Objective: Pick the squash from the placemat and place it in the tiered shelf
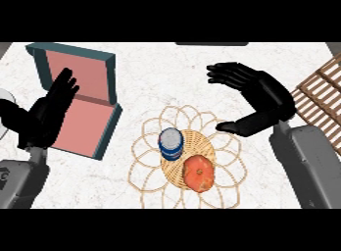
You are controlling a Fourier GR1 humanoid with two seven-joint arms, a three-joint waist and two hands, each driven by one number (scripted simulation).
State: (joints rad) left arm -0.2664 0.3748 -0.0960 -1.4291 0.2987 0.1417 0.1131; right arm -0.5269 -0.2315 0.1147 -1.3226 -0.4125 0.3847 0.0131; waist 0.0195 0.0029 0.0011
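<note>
White marble table (144, 63) carries the woven placemat (184, 157), where the orange squash (199, 172) lies beside a blue can (170, 143); your right robot hand (264, 98) hovers open and empty, so you're at the reach; bring it to the squash, then carry to the slatted shelf (329, 98); left robot hand (47, 110) rests open.

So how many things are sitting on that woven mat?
2. A blue and white can sits on the placemat toward its far left, and the orange squash lies just nearer, to its right. Nothing seems hidden there.

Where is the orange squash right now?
In the head view, the squash lies low in the middle on the woven placemat, just right of and below the blue can, nearer than the open right hand and to its left.
</note>
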